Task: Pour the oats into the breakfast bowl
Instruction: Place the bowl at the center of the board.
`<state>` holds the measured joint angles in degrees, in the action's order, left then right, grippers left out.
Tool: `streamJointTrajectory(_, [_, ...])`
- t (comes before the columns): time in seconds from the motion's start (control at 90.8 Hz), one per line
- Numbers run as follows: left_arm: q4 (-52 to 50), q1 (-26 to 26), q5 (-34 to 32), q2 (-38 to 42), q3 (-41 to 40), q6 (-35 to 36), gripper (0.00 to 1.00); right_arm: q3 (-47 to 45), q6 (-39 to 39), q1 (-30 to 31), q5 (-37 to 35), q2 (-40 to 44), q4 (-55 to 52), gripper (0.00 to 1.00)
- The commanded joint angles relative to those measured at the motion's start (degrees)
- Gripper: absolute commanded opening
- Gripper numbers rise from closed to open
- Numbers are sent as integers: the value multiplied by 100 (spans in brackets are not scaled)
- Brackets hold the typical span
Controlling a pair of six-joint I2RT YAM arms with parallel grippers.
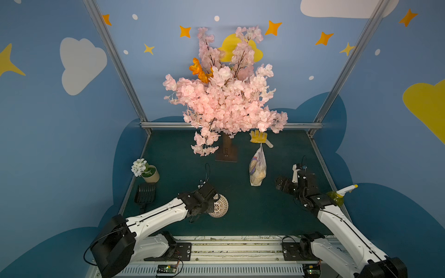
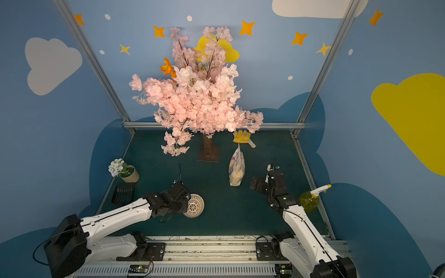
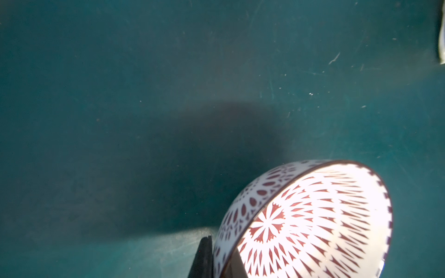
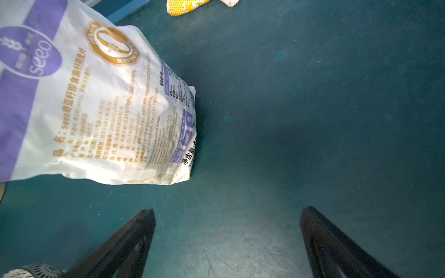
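Jaws spread wide and empty, the right gripper (image 4: 228, 210) hangs over the green table (image 1: 240, 223), just beside the oats (image 1: 257, 168). Their bag stands right of the table's middle, in front of the yellow glove (image 1: 258, 137). Smaller, at the near left, the breakfast bowl (image 1: 220, 207) is tilted. The left gripper (image 3: 220, 248) pinches its rim, one finger inside and one outside.

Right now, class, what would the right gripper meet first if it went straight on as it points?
The right gripper probably meets bare green mat beside the oats bag; depth unclear.
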<state>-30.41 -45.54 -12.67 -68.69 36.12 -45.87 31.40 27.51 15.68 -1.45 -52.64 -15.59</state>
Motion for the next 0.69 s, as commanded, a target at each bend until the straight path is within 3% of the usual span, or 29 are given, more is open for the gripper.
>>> streamJointTrajectory(0.0, [138,-45,-44,-75,7,-80,3,197,-98,70,-78,-73,-108,98])
streamJointTrajectory(0.143, [135,-52,-6,-67,0,-39,11,242,-88,151,-70,-122,-111,98])
streamJointTrajectory(0.419, [-199,-52,-227,1018,-71,164,50,1145,25,192,-234,-91,-1448,98])
streamJointTrajectory(0.595, [-489,-53,-306,2060,-106,292,51,1920,-73,326,311,111,-2236,98])
streamJointTrajectory(0.683, [-529,-52,-213,2523,-223,234,54,2328,-115,645,169,46,-2287,98])
